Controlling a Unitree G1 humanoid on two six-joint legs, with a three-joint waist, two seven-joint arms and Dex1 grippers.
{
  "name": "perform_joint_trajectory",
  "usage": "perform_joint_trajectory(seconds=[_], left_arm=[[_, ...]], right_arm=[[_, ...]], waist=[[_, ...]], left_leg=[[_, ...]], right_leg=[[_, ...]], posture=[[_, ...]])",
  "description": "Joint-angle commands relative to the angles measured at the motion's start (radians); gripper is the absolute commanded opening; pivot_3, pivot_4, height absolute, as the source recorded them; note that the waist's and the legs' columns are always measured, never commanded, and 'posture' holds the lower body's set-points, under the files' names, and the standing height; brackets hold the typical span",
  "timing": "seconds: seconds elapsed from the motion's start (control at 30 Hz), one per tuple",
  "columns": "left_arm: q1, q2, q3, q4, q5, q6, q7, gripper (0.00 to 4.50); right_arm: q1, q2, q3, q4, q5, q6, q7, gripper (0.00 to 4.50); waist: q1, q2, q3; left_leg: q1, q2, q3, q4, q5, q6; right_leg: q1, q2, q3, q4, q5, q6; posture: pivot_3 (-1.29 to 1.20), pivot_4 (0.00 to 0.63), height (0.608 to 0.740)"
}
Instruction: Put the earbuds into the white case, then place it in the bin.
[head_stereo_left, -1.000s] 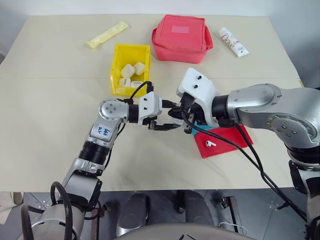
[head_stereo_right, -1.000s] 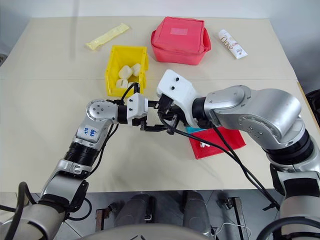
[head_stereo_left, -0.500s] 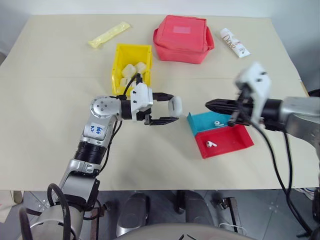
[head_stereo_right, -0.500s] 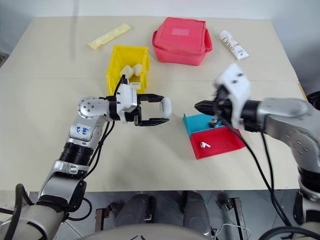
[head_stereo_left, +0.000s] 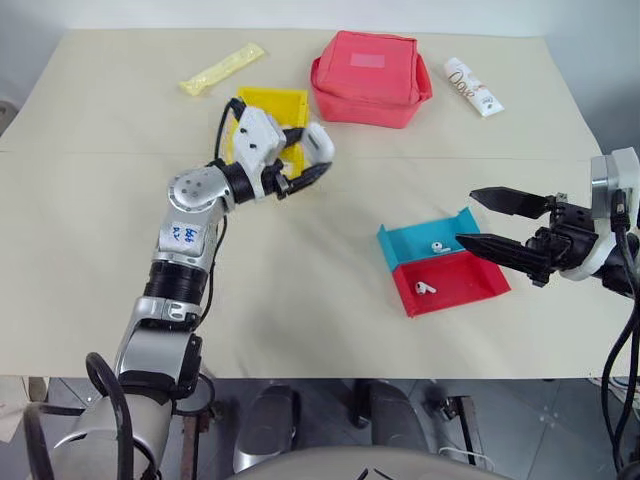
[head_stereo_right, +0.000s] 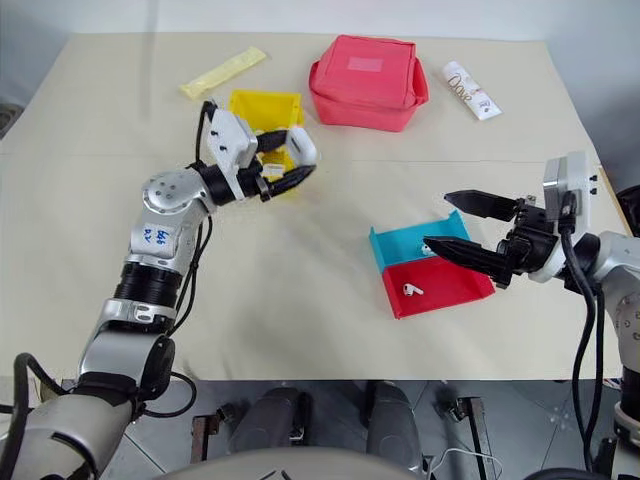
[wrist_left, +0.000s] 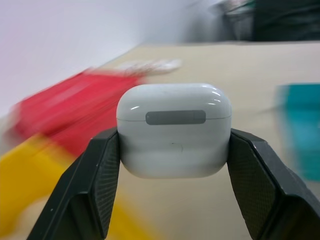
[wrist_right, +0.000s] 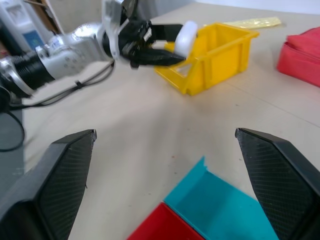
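My left gripper (head_stereo_left: 318, 152) is shut on the white case (head_stereo_left: 321, 142), holding it by its sides at the near right corner of the yellow bin (head_stereo_left: 270, 99). In the left wrist view the closed case (wrist_left: 174, 130) sits between both fingers (wrist_left: 95, 185). One of the earbuds (head_stereo_left: 436, 246) lies in the blue tray (head_stereo_left: 410, 243) and another (head_stereo_left: 423, 288) in the red tray (head_stereo_left: 470, 283). To the right of the trays my right gripper (head_stereo_left: 466, 215) stands wide open with nothing between its fingers. It points at the left gripper and case (wrist_right: 184, 39).
A red fabric pouch (head_stereo_left: 370, 78) sits behind the bin to the right. A yellow packet (head_stereo_left: 222, 68) lies at the back left and a white tube (head_stereo_left: 470, 86) at the back right. The arm hides most of the bin's inside.
My left gripper has carried the case from the table's middle back and left to the yellow bin. My right gripper has moved away from it, swung right past the trays and opened wide.
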Motion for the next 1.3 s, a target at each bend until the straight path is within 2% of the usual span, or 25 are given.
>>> perform_joint_trajectory(seconds=[0.03, 0.13, 0.2, 0.3, 0.43, 0.57, 0.73, 0.83, 1.07, 1.3], left_arm=[[-0.086, 0.025, 0.03, 0.088, 0.065, 0.027, 0.157, 2.79], [-0.142, 0.038, 0.021, 0.201, 0.118, 0.029, 0.249, 2.79], [-0.167, 0.037, 0.011, 0.259, 0.131, 0.029, 0.259, 3.52], [-0.161, 0.036, 0.009, 0.247, 0.118, 0.008, 0.212, 4.45], [-0.053, 0.05, 0.032, 0.055, -0.022, -0.069, -0.034, 4.48], [0.121, 0.102, 0.071, -0.222, -0.221, 0.056, -0.254, 4.48], [0.272, 0.22, 0.112, -0.357, -0.344, 0.16, -0.421, 4.48], [0.353, 0.262, 0.162, -0.361, -0.379, 0.089, -0.503, 4.48], [0.438, 0.355, 0.223, -0.307, -0.385, 0.062, -0.609, 4.48], [0.457, 0.367, 0.244, -0.303, -0.385, 0.027, -0.639, 4.48]], right_arm=[[0.024, 0.017, -0.011, -0.049, -0.007, -0.032, -0.02, 4.46], [0.042, 0.026, -0.003, -0.071, -0.013, -0.034, -0.037, 4.46], [0.045, 0.027, -0.003, -0.079, -0.016, -0.031, -0.052, 4.5], [0.042, 0.018, -0.002, -0.08, -0.017, -0.028, -0.057, 4.5], [0.028, 0.0, -0.004, -0.076, -0.009, -0.019, -0.047, 4.5], [-0.002, -0.031, 0.017, -0.045, -0.016, -0.012, -0.011, 4.5], [-0.025, -0.095, 0.066, 0.001, -0.051, -0.013, 0.077, 4.5], [-0.014, -0.139, 0.084, 0.019, -0.084, -0.033, 0.142, 4.5], [0.097, -0.207, 0.042, 0.067, -0.149, -0.125, 0.295, 4.5], [0.163, -0.217, -0.001, 0.124, -0.183, -0.152, 0.322, 4.5]], waist=[[0.004, 0.0, 0.0], [0.005, -0.001, 0.0], [0.005, -0.001, 0.0], [0.004, -0.001, 0.0], [-0.001, -0.001, 0.0], [-0.007, 0.0, 0.0], [-0.013, 0.0, 0.0], [-0.012, 0.001, 0.0], [0.001, 0.001, 0.0], [-0.002, 0.001, 0.0]], left_leg=[[0.0, 0.0, 0.0, 0.0, 0.0, 0.0], [0.0, -0.001, 0.0, 0.0, 0.0, 0.0], [0.0, -0.002, 0.0, 0.0, 0.0, 0.0], [0.0, -0.003, 0.0, 0.0, 0.0, 0.0], [0.0, -0.002, 0.0, 0.0, 0.001, -0.001], [0.001, 0.0, 0.0, 0.0, 0.001, -0.002], [0.001, 0.001, 0.0, 0.0, 0.001, -0.003], [0.001, 0.001, 0.001, 0.0, 0.001, -0.003], [0.001, 0.0, -0.001, 0.001, 0.0, -0.002], [0.001, 0.0, 0.0, 0.0, 0.0, -0.002]], right_leg=[[0.0, 0.0, 0.0, 0.0, 0.0, 0.0], [0.0, -0.001, 0.0, 0.0, 0.0, 0.0], [0.0, -0.001, 0.0, 0.0, 0.0, 0.001], [0.0, -0.001, 0.0, 0.0, 0.0, 0.001], [0.0, -0.001, 0.0, 0.0, 0.0, 0.001], [0.0, 0.0, 0.001, 0.001, 0.0, 0.0], [0.0, 0.001, 0.001, 0.001, 0.0, -0.001], [0.0, 0.0, 0.001, 0.001, 0.0, -0.001], [0.0, -0.001, 0.001, 0.001, 0.0, -0.001], [0.0, -0.001, 0.001, 0.002, 0.0, -0.001]], posture=[[0.0, 0.15, 0.74], [0.0, 0.15, 0.74], [0.0, 0.15, 0.74], [0.0, 0.15, 0.74], [0.0, 0.15, 0.74], [0.0, 0.15, 0.74], [0.0, 0.15, 0.74], [0.0, 0.15, 0.74], [0.0, 0.15, 0.74], [0.0, 0.15, 0.74]])
